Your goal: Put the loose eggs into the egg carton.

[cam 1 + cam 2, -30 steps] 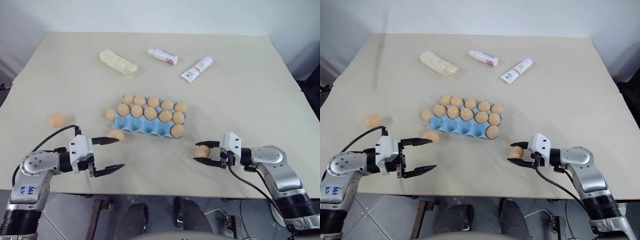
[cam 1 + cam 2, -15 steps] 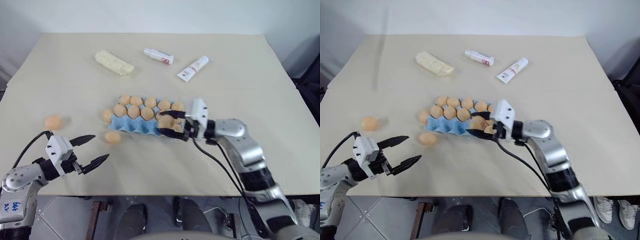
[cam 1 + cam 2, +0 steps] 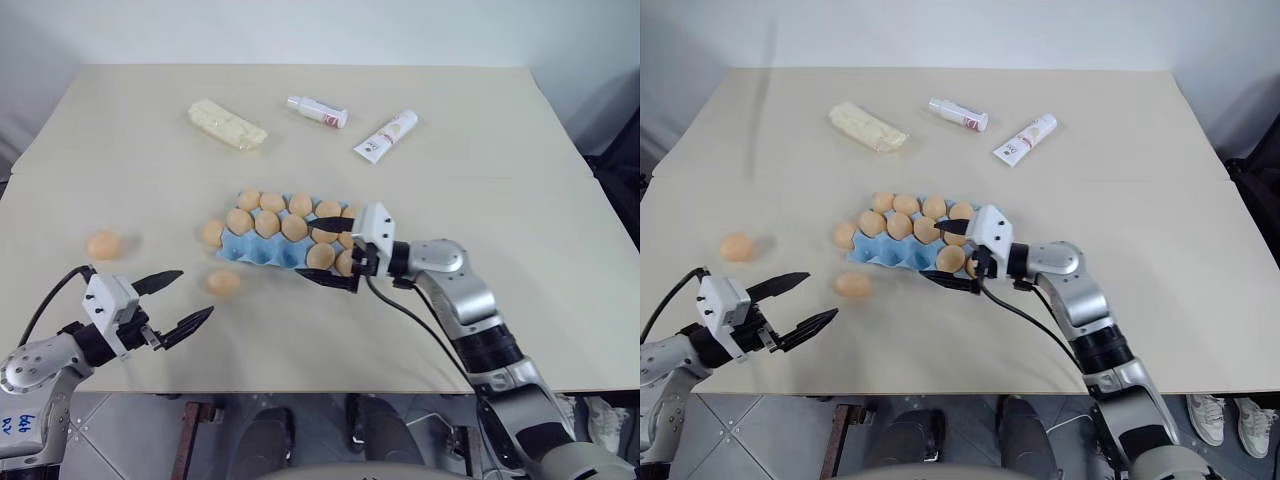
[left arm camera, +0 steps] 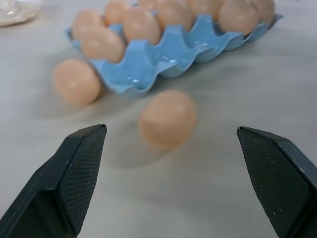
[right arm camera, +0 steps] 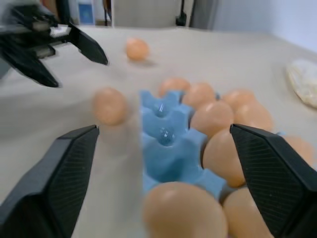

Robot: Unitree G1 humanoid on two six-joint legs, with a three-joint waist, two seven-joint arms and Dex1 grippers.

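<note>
Since smooth, tan-orange oval loose eggs (image 3: 223,282) roll and crack easily, best pinched gently across the middle by the empty, wide-spread left gripper (image 3: 180,302); right gripper (image 3: 327,253) likewise empty and wide-spread over the light blue moulded egg carton (image 3: 262,250).

Bright, even light with soft shadows; both wrist views look blurred.

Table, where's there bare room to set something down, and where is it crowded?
Bare: the right side of the table, past the tube; the near strip between the left pincer and the right arm; the far left beyond the yellow block. Crowded: around the carton, with the right pincer and loose eggs beside it.
</note>
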